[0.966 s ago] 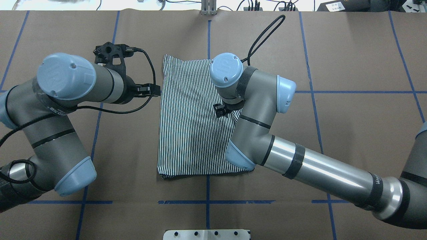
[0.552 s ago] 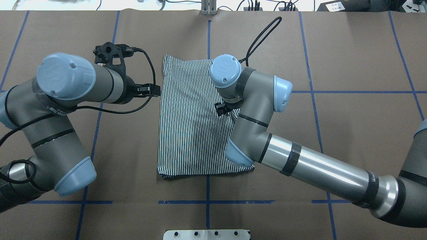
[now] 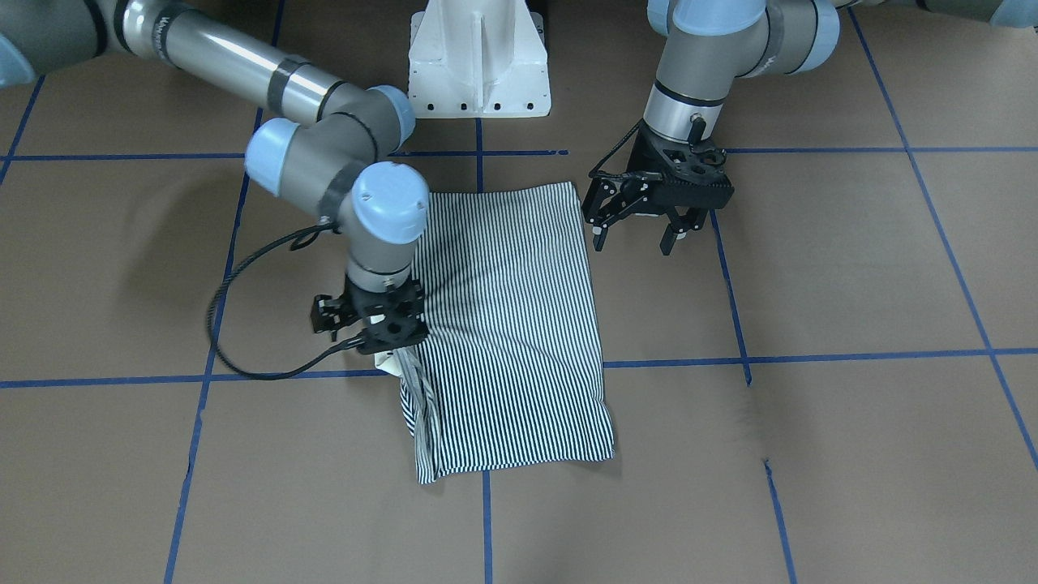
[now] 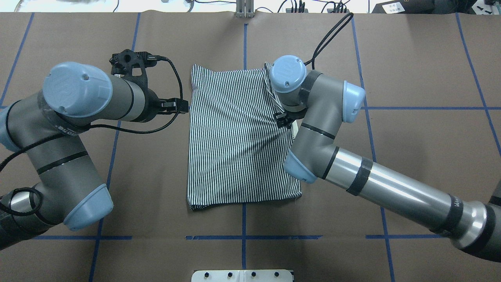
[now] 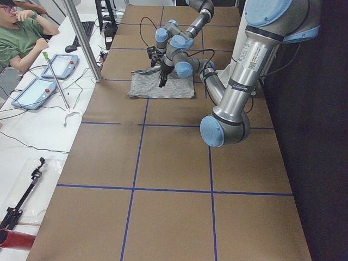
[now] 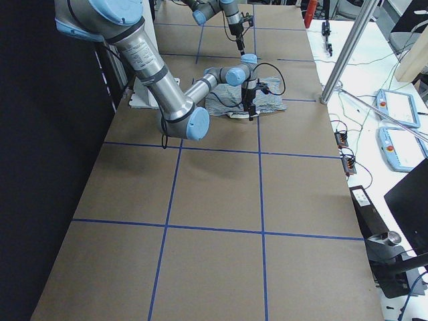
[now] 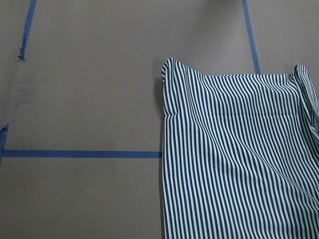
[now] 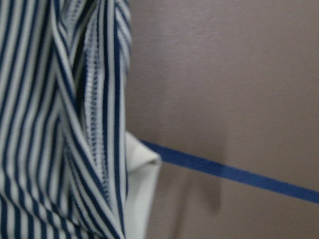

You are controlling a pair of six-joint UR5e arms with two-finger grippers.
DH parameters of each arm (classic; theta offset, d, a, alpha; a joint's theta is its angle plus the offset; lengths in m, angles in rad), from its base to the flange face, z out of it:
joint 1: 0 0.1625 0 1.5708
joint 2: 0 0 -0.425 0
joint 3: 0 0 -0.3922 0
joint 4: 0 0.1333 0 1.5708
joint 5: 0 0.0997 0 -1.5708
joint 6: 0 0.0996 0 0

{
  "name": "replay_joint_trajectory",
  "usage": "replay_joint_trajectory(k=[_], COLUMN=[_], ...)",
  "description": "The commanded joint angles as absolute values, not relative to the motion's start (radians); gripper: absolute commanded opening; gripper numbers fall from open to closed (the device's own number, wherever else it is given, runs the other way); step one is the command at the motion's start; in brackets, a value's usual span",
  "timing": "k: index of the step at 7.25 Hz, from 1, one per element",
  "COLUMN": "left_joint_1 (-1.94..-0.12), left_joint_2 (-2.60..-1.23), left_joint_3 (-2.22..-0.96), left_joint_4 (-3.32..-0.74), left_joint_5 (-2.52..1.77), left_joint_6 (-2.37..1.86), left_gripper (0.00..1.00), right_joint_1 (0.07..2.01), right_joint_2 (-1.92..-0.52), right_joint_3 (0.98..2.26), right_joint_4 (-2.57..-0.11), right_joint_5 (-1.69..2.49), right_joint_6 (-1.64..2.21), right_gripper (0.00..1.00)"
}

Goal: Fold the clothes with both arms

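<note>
polo shirt (image 4: pixel 235 137), thin navy-and-white stripes, lies folded into a rough rectangle on the brown table (image 4: pixel 411 156). it is about midway between the desk's two end edges, a short way out from the robot's edge.

the right gripper (image 3: pixel 399 361) stands over the shirt's long edge on the robot's right side. its jaws are open, low over a gathered bunch of that edge, and the cloth rises in a narrow ridge toward the operators' edge. in the right wrist view a bit of cream collar (image 8: pixel 142 189) peeks out under the stripes, over a blue tape line (image 8: pixel 234 174).

the left gripper (image 3: pixel 633 242) hangs just beside the shirt's other long edge, near the corner closest to the robot. its fingers are spread wide with nothing between them, and it is clear of the cloth.
</note>
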State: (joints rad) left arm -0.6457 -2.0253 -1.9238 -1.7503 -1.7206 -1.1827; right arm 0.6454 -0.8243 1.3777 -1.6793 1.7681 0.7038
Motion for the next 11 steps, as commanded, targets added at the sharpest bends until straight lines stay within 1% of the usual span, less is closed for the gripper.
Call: replay_joint_trajectory(k=[1,3,4,5,6,7,9,10,11], left_joint_1=[-0.646,-0.646,-0.646,-0.647,-0.643,-0.626,-0.518,-0.391,-0.321], left_joint_2=[-2.028,-2.025,-2.023,-2.023,-2.023,-2.026,-2.031,-2.043,-2.078], left_joint_3=[-1.924,-1.925,-1.930,-1.927,-1.908,-1.896,-1.884,-1.884,-1.875], left_joint_4=[-1.750,-1.750,-1.750,-1.750,-1.750,-1.747,-1.715,-1.631,-1.555], left_joint_5=[-1.720,-1.720,-1.720,-1.720,-1.721,-1.758,-1.801,-1.775,-1.725], left_joint_6=[-1.187,-1.186,-1.186,-1.187,-1.201,-1.330,-1.627,-1.802,-1.871], left_gripper=[1.00,1.00,1.00,1.00,1.00,1.00,1.00,0.99,0.98], right_joint_1=[0.719,0.718,0.727,0.729,0.730,0.735,0.730,0.730,0.730], right_joint_2=[-0.913,-0.862,-0.795,-0.700,-0.693,-0.709,-0.837,-0.917,-0.951], right_joint_3=[1.453,1.441,1.387,1.291,1.295,1.361,1.557,1.659,1.708], right_joint_4=[-1.686,-1.672,-1.669,-1.617,-1.552,-1.558,-1.578,-1.578,-1.578], right_joint_5=[1.784,1.804,1.802,1.804,1.866,1.959,1.995,2.050,2.057], right_joint_6=[0.597,0.612,0.614,0.624,0.668,0.728,0.884,0.946,0.987], right_gripper=[1.00,1.00,1.00,1.00,1.00,1.00,1.00,1.00,1.00])
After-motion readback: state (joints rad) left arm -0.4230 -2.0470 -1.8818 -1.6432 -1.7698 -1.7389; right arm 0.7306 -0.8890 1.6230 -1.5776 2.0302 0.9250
